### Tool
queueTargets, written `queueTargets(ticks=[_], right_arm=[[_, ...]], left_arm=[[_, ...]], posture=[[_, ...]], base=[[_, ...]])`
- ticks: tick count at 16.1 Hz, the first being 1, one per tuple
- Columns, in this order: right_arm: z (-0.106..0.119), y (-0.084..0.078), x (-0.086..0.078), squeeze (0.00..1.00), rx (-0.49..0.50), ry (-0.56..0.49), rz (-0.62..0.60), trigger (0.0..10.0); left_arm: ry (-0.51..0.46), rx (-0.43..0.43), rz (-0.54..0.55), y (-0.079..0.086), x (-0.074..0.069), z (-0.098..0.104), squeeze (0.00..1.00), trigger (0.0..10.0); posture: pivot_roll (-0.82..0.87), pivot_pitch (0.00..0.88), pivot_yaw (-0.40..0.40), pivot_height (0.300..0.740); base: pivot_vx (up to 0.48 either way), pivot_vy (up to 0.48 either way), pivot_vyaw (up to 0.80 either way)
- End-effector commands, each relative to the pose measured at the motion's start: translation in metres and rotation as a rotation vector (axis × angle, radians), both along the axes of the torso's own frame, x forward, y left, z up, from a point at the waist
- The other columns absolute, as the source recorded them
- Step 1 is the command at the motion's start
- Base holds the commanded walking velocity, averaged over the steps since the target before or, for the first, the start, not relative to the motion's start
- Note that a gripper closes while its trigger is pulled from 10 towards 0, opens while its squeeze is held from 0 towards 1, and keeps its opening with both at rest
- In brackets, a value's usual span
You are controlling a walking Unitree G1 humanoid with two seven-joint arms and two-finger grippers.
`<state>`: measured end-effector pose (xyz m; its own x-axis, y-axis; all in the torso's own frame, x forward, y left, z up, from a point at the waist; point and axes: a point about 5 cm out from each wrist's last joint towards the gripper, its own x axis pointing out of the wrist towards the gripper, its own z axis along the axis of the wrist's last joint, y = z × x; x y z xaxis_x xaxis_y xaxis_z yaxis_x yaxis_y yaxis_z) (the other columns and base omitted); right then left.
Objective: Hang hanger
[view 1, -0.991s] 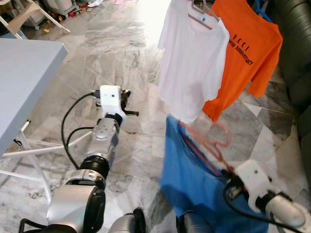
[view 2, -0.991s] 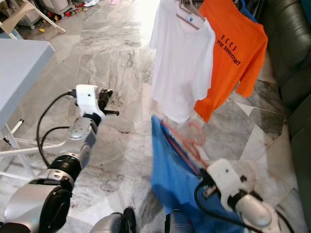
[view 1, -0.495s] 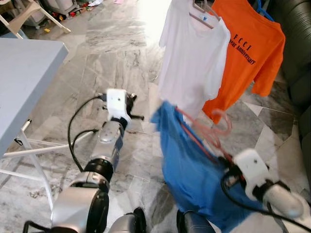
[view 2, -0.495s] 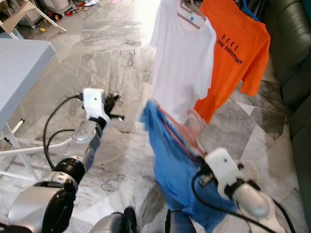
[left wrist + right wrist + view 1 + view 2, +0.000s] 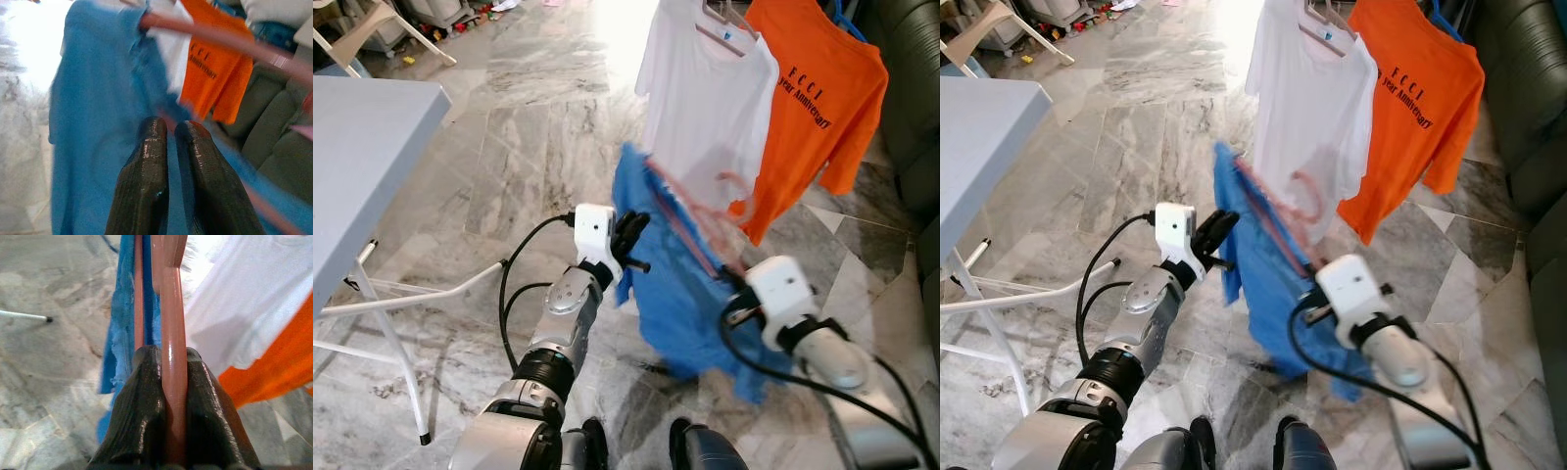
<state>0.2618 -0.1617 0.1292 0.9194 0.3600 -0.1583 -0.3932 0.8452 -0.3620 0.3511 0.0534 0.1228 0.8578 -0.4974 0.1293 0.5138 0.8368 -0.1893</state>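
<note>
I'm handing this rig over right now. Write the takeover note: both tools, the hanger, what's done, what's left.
Right tool: shut on the pink hanger, which carries the blue shirt, held up in front of the robot.
Left tool: fingers close together, nothing gripped, right by the blue shirt's edge.
White shirt and orange shirt already hang up ahead.
Done: hanger picked up and raised.
Left: hook it up beside the hung shirts, then release.
</note>
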Motion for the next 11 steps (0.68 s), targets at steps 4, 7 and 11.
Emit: queueTargets(ticks=[4, 7, 11], right_arm=[[-0.002, 0.014, -0.007, 0.00, 0.021, 0.003, 0.050, 10.0], [-0.004, 0.012, -0.005, 0.00, 0.020, 0.004, 0.037, 10.0], [0.000, 0.013, -0.004, 0.00, 0.028, -0.008, 0.032, 10.0]], left_arm=[[-0.010, -0.036, 0.046, 0.008, 0.004, 0.007, 1.00, 10.0], [-0.021, -0.034, 0.054, 0.010, 0.005, 0.010, 1.00, 10.0], [-0.013, 0.002, 0.104, 0.020, 0.008, 0.007, 1.00, 10.0]], posture=[[-0.22, 0.234, 0.061, 0.740], [-0.22, 0.232, 0.065, 0.740], [-0.22, 0.234, 0.068, 0.740]], base=[[0.000, 0.000, 0.00], [0.000, 0.000, 0.00], [0.000, 0.000, 0.00]])
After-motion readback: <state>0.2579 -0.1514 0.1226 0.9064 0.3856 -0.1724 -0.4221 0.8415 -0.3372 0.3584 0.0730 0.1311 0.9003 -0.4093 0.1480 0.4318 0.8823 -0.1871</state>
